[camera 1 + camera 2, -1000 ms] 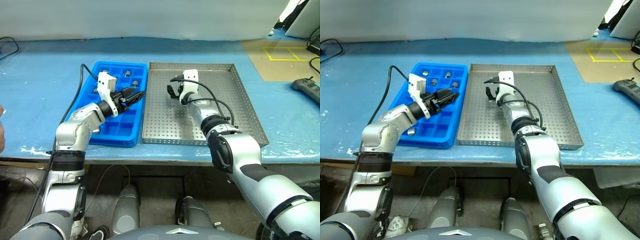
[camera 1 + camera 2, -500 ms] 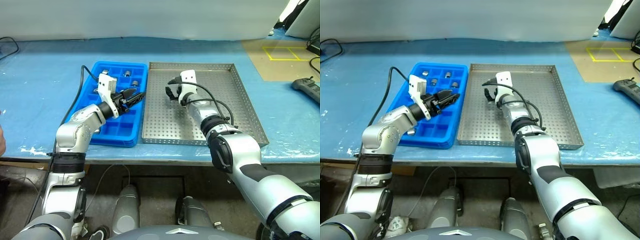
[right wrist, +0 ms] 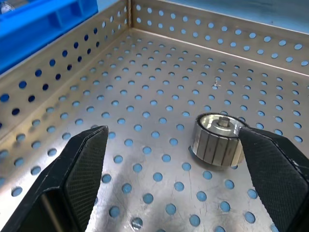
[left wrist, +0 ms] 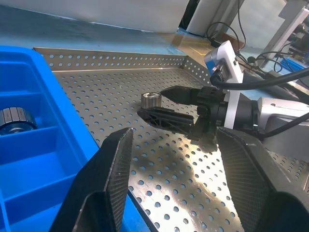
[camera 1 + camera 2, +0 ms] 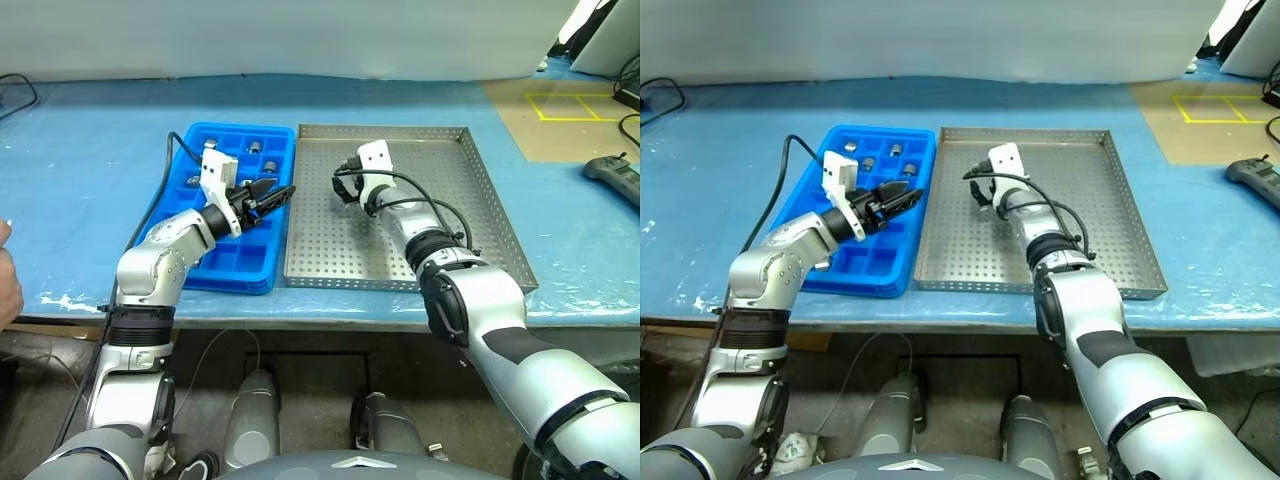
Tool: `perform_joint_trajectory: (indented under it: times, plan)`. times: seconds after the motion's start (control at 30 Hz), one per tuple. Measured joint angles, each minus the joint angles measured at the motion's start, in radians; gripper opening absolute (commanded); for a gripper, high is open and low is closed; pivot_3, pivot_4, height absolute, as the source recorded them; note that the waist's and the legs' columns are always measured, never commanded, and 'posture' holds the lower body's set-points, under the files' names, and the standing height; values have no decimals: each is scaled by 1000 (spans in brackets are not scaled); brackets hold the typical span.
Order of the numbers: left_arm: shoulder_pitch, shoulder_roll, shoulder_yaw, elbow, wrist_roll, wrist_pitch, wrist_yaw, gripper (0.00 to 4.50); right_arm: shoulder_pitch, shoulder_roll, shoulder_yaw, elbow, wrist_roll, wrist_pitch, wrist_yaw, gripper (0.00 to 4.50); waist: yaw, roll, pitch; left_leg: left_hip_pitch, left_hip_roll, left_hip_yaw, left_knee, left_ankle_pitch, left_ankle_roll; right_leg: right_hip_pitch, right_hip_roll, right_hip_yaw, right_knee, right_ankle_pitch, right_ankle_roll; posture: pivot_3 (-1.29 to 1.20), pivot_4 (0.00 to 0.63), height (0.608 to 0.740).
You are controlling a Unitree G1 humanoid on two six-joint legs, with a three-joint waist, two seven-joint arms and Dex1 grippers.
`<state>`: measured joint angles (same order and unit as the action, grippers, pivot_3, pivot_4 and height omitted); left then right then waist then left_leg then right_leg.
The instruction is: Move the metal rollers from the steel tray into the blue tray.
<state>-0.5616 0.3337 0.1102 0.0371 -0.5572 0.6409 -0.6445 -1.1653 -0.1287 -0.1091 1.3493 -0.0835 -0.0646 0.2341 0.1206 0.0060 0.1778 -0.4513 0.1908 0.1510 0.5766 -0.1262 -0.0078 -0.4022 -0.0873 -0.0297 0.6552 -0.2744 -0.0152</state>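
Step in hand: judged from the layout, the right gripper is lining up to pick the one metal roller left on the steel tray.
Roller relative to right gripper: standing on end on the perforated floor, between the two fingertips but well off-centre, hard against one black finger and well apart from the other.
How to do it well: shift the gripper sideways so the roller sits midway between the fingers, advance a little so the pads cover its ribbed side rather than its rim, then close evenly; a lopsided close would likely push it along the floor or tip it.
Right gripper state: jaws spread wide, holding nothing; whether the near finger touches the roller I cannot tell.
Left gripper: hovering over the blue tray, pointing towards the right gripper, jaws partly apart with nothing between them.
Rollers already placed: several rollers lie in the far compartments of the blue tray, beyond the left gripper; one sits in a compartment beside it.
After the grasp: it should lift clear of the tray's rim before crossing to a free compartment.
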Motion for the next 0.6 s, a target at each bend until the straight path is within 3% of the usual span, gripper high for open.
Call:
perform_joint_trajectory:
  times: [0.2, 0.4, 0.6]
  plan:
    - [0, -5, 0, 0, -1, 0, 2, 2894, -10, -52, 58, 0, -57, -23, 27, 4500, -1, 0, 0, 0, 0, 0, 0, 0, 0, 0, 0, 0, 0, 0, 0, 83, 150, 740]
    - [0, -12, 3, 0, -6, 0, 7, 2894, -159, -86, 129, -9, -115, -14, 181, 4500, -16, 0, 0, -2, 0, 0, 0, 0, 1, -2, 1, 0, 0, 0, 0, 99, 150, 740]
    - [10, -28, 3, -8, -9, 0, 23, 2894, -129, -82, 186, 11, -163, 30, 256, 4500, -15, 0, 0, -3, 0, 0, 1, -1, 2, -2, -1, 0, 0, 0, -1, 142, 150, 740]
